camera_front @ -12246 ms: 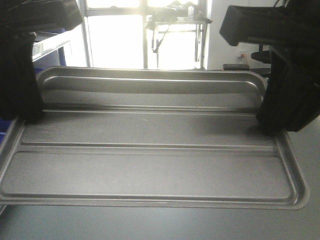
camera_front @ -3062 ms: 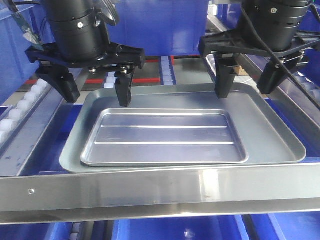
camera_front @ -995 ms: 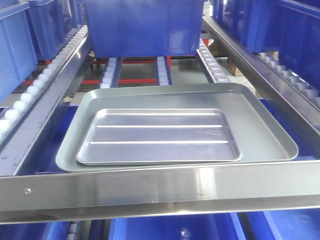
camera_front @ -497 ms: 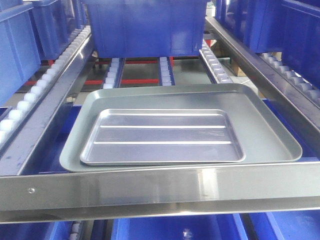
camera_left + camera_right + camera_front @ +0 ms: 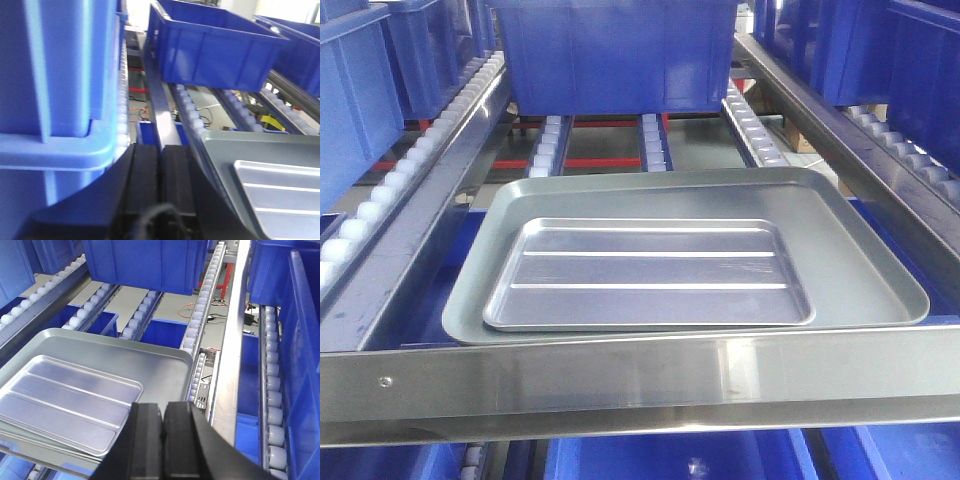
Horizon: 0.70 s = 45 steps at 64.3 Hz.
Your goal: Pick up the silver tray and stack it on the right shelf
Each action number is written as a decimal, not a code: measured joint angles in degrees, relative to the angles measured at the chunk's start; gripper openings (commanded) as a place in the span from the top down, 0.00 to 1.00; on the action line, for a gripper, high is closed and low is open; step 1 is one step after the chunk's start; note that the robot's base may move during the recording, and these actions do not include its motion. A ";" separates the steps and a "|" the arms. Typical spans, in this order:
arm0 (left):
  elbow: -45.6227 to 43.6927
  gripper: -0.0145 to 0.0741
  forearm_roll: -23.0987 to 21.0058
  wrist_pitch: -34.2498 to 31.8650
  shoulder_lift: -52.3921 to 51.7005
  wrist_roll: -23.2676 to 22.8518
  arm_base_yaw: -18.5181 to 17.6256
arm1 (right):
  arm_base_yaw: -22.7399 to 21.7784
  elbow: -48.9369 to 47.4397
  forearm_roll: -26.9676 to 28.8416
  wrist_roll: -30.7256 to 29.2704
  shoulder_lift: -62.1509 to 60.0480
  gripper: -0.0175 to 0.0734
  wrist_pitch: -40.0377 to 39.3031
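The silver tray [image 5: 650,272] lies flat inside a larger dull grey tray [image 5: 850,260] on the right shelf, just behind the shelf's shiny front bar [image 5: 640,375]. Neither gripper shows in the front view. In the left wrist view my left gripper [image 5: 161,148] is shut and empty. It is left of the grey tray [image 5: 225,150] and the silver tray [image 5: 280,185], and apart from both. My right gripper [image 5: 163,407] is also shut with nothing in it. It hangs above the near right corner of the grey tray [image 5: 150,365], and the silver tray [image 5: 65,395] lies to its left.
A blue bin [image 5: 610,50] stands on the roller lanes [image 5: 655,150] behind the trays. More blue bins flank the lane on the left [image 5: 360,100] and right [image 5: 910,70]. Steel side rails [image 5: 230,360] border the trays. Further blue bins sit below the shelf [image 5: 670,460].
Earlier both grippers stood shut over the trays' far rim; they have since left the front view. The trays lie as before, and the view has shifted slightly.
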 measured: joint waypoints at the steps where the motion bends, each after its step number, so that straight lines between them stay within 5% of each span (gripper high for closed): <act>1: 0.00 0.95 0.00 0.00 0.00 0.19 0.31 | 0.00 0.00 0.00 0.00 0.00 0.75 0.00; 23: 0.00 0.95 -5.26 4.40 -5.05 6.67 3.21 | 0.00 0.00 0.00 0.00 0.00 0.75 0.10; 45: 0.00 0.95 -5.52 5.41 -5.17 7.12 3.21 | 0.00 0.00 0.00 0.00 0.00 0.75 0.10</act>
